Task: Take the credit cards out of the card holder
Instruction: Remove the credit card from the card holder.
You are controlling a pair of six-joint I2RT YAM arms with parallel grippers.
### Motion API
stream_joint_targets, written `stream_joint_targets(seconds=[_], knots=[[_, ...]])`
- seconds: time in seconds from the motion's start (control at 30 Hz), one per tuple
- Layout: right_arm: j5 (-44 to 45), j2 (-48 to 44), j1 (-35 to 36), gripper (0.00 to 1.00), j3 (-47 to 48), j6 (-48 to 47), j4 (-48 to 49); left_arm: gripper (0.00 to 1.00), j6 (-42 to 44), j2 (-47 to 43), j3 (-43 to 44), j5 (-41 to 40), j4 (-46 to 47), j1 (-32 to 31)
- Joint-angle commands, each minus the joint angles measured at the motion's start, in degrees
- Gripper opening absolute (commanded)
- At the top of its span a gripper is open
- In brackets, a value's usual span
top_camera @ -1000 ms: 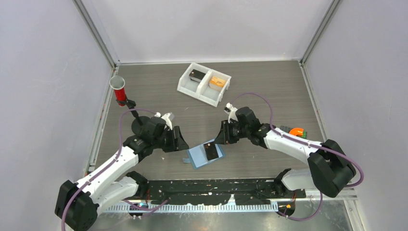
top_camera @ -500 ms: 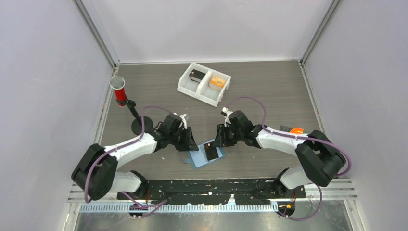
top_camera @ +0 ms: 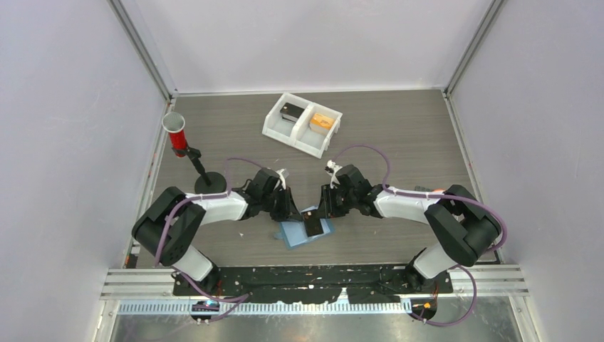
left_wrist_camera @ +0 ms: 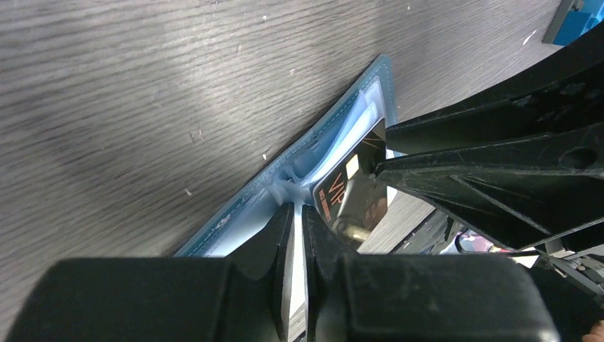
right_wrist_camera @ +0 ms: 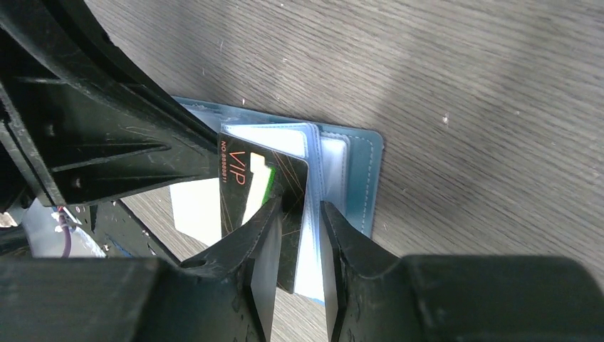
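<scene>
The card holder (top_camera: 292,234) lies open on the counter (top_camera: 399,135), near the front edge, approx. midway btw. the two arms. It is light blue w/ pale inner leaves. One dark card (top_camera: 312,225) is on it, toward its right side in the top view. On the wrist cams I read "VIP" in orange letters on this card, and it stands tilted up from the holder, not flat. Other cards I cannot make out.

The left jaws are at the holder's left side. On the left wrist cam the two fingers (left_wrist_camera: 279,239) are almost together, clamped on a thin pale leaf at the fold of the card holder. Only a narrow strip of this leaf shows btw. them.

The right jaws are at the right side, tips down at the card. On the right wrist cam the fingers (right_wrist_camera: 262,246) are a little apart, w/ the lower edge of the card and one pale leaf btw. them. One finger touches the card face, but if they really press it I cannot tell. The tips of both jaws are just beside each other over the holder.

Farther back on the counter is a white tray (top_camera: 288,140) w/ two compartments: a dark thing in the left one, an orange thing in the right one. At the left a red cup (top_camera: 175,135) sits on a black stand (top_camera: 208,184).
</scene>
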Motion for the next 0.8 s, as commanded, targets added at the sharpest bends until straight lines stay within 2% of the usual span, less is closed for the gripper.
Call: stream_joint_targets(seconds=[0.0,0.4,0.77], knots=[[-1.0,0.1,0.3,0.33,-0.4,-0.8,2.8,0.10,-1.8,1.9,-1.6,0.5,6.6,-0.2],[-3.8,0.3,0.3,0.33,-0.5,-1.0,4.6,0.08,-2.7,2.0,-2.7,0.9,7.5,-0.5],[-1.5,-1.0,0.3,0.26,-1.2,-2.0,2.7,0.12,-6.4,-6.5,-5.6,0.6,6.7,-0.5]])
